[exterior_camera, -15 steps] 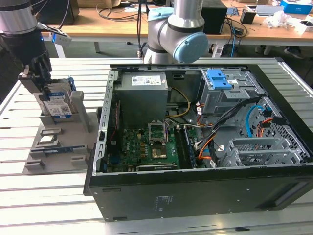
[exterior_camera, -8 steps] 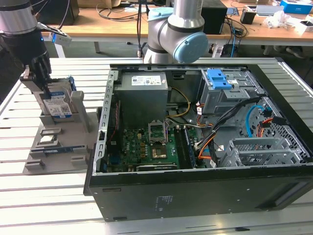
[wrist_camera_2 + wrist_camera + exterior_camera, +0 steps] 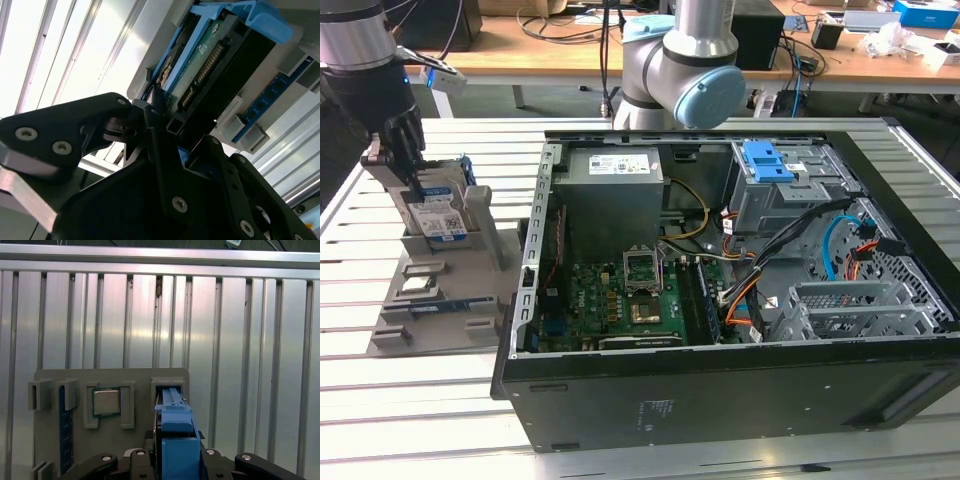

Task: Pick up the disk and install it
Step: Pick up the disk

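A slatted metal table (image 3: 380, 400) carried everything, with a cluttered bench (image 3: 570, 55) behind it. A grey holder (image 3: 440, 320) lay toward the exterior view's left, bare slats around it on the near and far sides and the robot arm above. Just beside it on the exterior view's right rose the wall of an open case (image 3: 720, 400), leaving a narrow strip of table between them. The case lay on its side with its interior facing up, a power supply (image 3: 615, 195) and a blue caddy (image 3: 767, 160) inside. The disk (image 3: 438, 212) stood on edge in a slot of the holder, its labelled face turned toward the exterior camera. In the second wrist view the disk (image 3: 200, 60) showed its connector edge toward the wrist, so its long axis appeared to run up and down, with a blue rail along one side. The gripper (image 3: 408, 165) reached down from above and its jaws were closed on the upper part of the disk, one finger (image 3: 155, 107) pressed against a face. In the first wrist view the disk (image 3: 175, 435) sat between the gripper (image 3: 175, 460) links, its lower part sunk in the slot and hidden. The holder (image 3: 110, 375) also held a chip (image 3: 106, 401) and a blue memory stick (image 3: 62, 430), cut off by the frame edge. The fingertips themselves were masked by the gripper's black body.
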`<action>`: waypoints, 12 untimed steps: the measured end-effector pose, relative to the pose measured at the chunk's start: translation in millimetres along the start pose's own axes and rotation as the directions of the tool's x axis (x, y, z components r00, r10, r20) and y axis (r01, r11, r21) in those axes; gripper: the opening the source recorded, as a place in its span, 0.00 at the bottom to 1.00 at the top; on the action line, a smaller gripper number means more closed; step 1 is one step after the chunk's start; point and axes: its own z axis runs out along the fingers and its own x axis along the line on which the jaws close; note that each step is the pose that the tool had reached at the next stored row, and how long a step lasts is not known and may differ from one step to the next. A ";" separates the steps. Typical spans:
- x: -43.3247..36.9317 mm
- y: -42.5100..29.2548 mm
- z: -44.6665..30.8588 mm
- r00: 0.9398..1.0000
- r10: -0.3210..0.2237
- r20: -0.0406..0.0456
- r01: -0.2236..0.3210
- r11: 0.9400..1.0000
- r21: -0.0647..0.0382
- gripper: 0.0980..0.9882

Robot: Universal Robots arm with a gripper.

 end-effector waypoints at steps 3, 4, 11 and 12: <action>0.0 0.0 0.0 1.000 0.000 0.000 0.000 1.000 0.000 0.30; 0.0 0.0 0.1 1.000 0.000 0.000 0.000 1.000 0.000 0.30; 0.1 0.0 -3.3 1.000 0.000 0.000 0.000 1.000 0.000 0.30; 0.2 0.0 -4.3 1.000 0.000 0.000 0.000 1.000 0.000 0.30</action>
